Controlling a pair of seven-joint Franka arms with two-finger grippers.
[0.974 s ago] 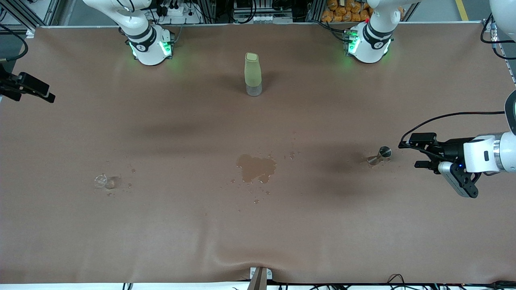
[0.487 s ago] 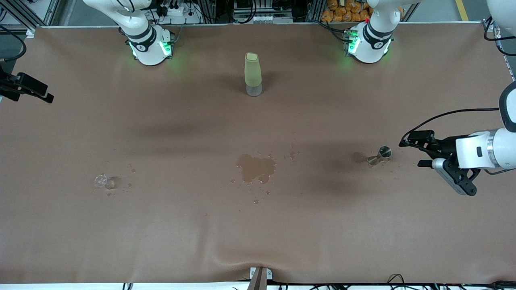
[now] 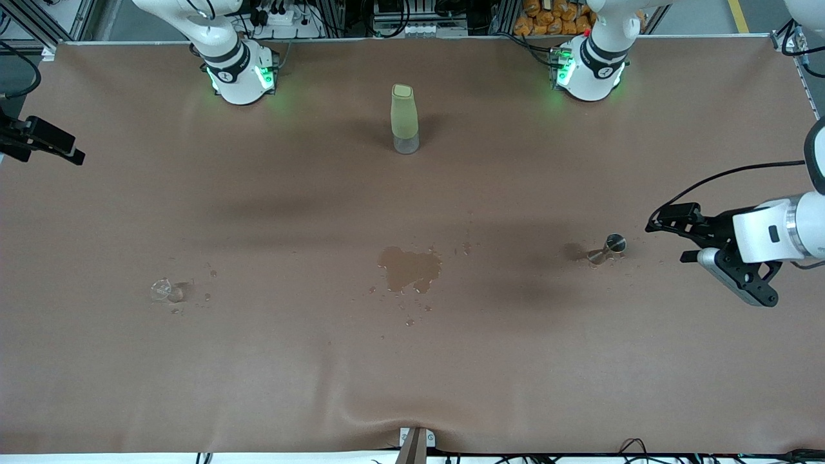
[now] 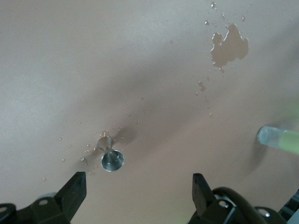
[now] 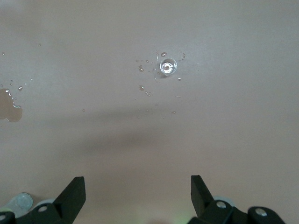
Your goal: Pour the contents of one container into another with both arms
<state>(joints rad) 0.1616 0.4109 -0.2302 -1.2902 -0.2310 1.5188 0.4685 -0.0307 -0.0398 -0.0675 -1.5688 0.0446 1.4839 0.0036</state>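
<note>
A wide brown mat covers the table (image 3: 271, 374), wet in places: a puddle (image 3: 410, 269) lies at its middle, with droplets scattered around both small vessels.

The left gripper's fingers (image 4: 74, 189) stand wide apart and hold nothing; the left gripper (image 3: 693, 241) hangs over the mat at the left arm's end of the table, just beside the metal jigger (image 3: 609, 247), which stands upright on the mat. The right gripper (image 5: 138, 193) is likewise spread and empty, over the right arm's end of the table, well apart from the clear cup (image 3: 164, 290), which sits on the mat nearer to the front camera than the bottle.

The jigger looks stiff, light and slick, more so with water about it; its narrow waist seems the surest place to pinch. The cup is likely light, fragile and slippery, best taken gently across its tapered wall, below the rim.

The cup is nearly invisible, and whether it stands upright or holds any liquid I cannot tell. The right gripper is cut off by the front view's edge. A pale-green bottle (image 3: 405, 119) stands between the arm bases.
</note>
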